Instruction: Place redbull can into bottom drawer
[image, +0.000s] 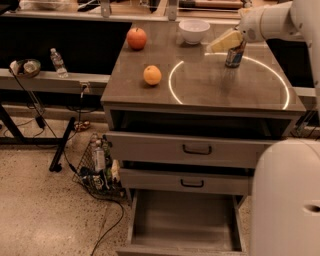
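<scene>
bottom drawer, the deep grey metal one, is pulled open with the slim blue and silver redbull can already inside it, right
No. The deep grey metal bottom drawer is pulled open, but the slim blue-and-silver redbull can is not inside it: the camera view shows it upright on the grey cabinet top, with the robot's gripper at its upper part.

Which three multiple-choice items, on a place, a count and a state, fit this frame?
1. Where is the redbull can? A on the cabinet top; B inside a drawer; C on the floor.
2. How many fruits lie on the cabinet top? A one; B two; C four.
3. The bottom drawer is: A shut; B pulled open; C taken out.
A: it stands near the white bowl, the gripper at its top. B: a red apple and an orange. B: its grey interior shows.
</scene>
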